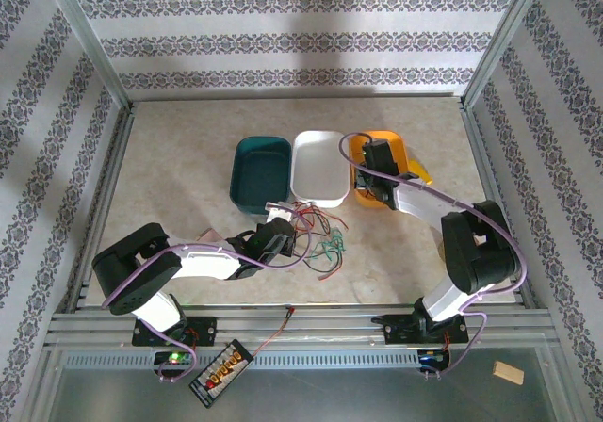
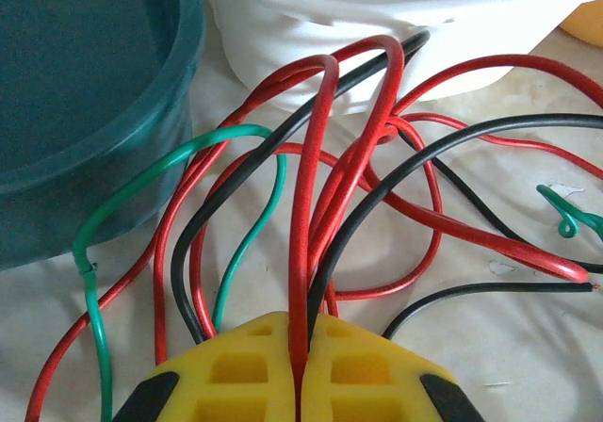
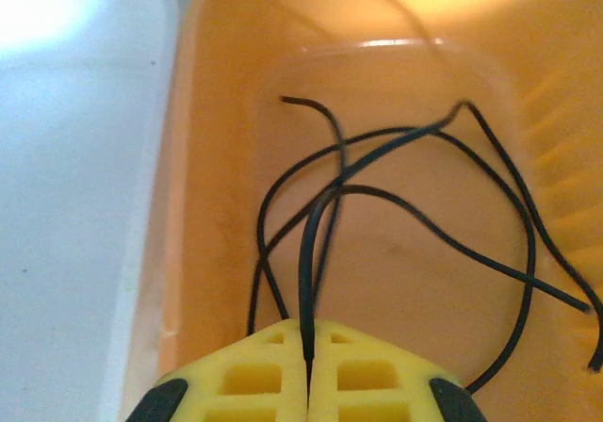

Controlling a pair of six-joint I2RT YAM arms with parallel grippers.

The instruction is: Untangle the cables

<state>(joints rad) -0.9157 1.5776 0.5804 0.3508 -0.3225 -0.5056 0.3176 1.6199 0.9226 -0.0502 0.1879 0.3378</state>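
Pulling risked cinching the tangle [image 2: 384, 136], the left gripper [image 2: 300, 377] clamping a red cable [image 2: 303, 215], the right gripper [image 3: 309, 377] a black cable [image 3: 302, 262].

Three walls [image 1: 301, 40] with grey flower stripes stand around a pale, stony-looking surface [image 1: 179, 158] — shiny metal posts [image 1: 92, 45] in the corners, soft light on the back wall.

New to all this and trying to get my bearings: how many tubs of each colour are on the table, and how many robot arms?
Teal tub: 1
White tub: 1
Orange tub: 1
Robot arms: 2, the left arm and the right arm
Total: 5
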